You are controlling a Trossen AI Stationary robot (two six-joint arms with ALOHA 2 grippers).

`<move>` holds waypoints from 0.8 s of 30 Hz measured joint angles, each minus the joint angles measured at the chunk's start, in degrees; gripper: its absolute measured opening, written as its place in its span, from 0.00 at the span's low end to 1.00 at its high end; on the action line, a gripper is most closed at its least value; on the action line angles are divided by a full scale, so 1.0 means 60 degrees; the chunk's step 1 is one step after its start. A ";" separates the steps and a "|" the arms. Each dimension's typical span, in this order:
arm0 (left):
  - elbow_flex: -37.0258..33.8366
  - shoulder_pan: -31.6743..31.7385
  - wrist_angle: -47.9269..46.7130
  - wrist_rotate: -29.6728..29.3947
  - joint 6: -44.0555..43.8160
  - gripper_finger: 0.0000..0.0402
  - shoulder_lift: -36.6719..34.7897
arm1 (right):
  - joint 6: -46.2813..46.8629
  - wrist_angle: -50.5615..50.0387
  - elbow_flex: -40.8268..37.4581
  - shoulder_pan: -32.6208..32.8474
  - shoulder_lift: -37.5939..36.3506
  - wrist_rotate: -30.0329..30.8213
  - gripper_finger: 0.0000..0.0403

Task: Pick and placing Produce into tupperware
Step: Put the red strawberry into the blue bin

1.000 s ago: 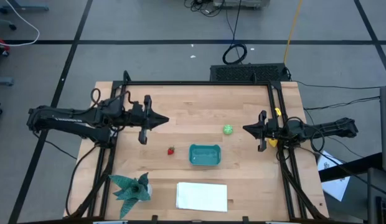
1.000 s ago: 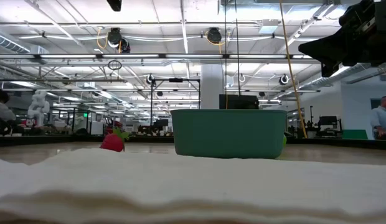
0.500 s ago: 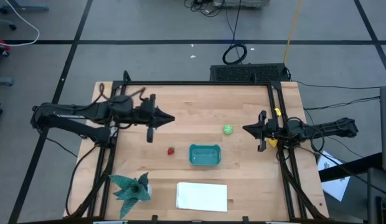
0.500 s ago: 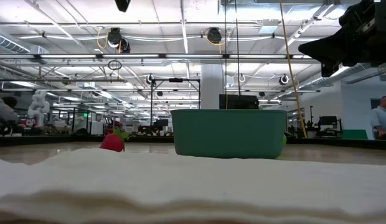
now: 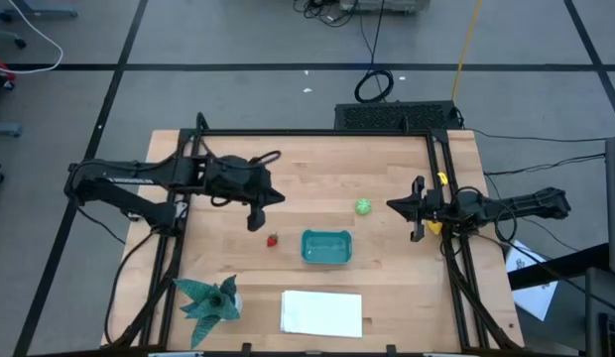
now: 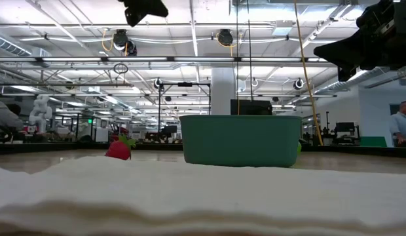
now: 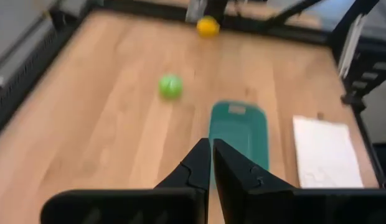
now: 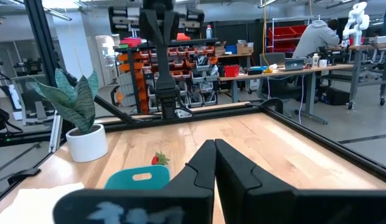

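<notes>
While left gripper (image 5: 279,198) shut, red produce (image 5: 273,240) lies just beyond, untouched.

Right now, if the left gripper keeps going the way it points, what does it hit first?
Probably the teal tub: the left gripper, shut, points at it in its wrist view. Depth is unclear; the red fruit sits nearer, just off line.

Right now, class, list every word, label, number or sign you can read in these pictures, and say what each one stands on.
None can be read.
Small teal rectangular plastic tub: a pale patch inside, too blurred to read.
Flat white rectangular sheet: faint marks, too small to read.
Shelves of red bins in the room behind: no legible labels.
</notes>
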 joint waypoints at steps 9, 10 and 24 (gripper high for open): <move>0.0305 0.0000 -0.1180 -0.0019 -0.0775 0.05 0.0540 | -0.0002 0.0000 0.0000 -0.0002 0.0004 0.0000 0.00; 0.0309 0.0000 -0.1289 0.0011 -0.0806 0.05 0.0590 | -0.0005 -0.0006 0.0000 0.0000 0.0004 0.0000 0.00; 0.0319 0.0000 -0.2567 0.1039 -0.1510 0.05 0.1801 | 0.0073 0.0006 0.0000 0.0000 0.0004 -0.0004 0.00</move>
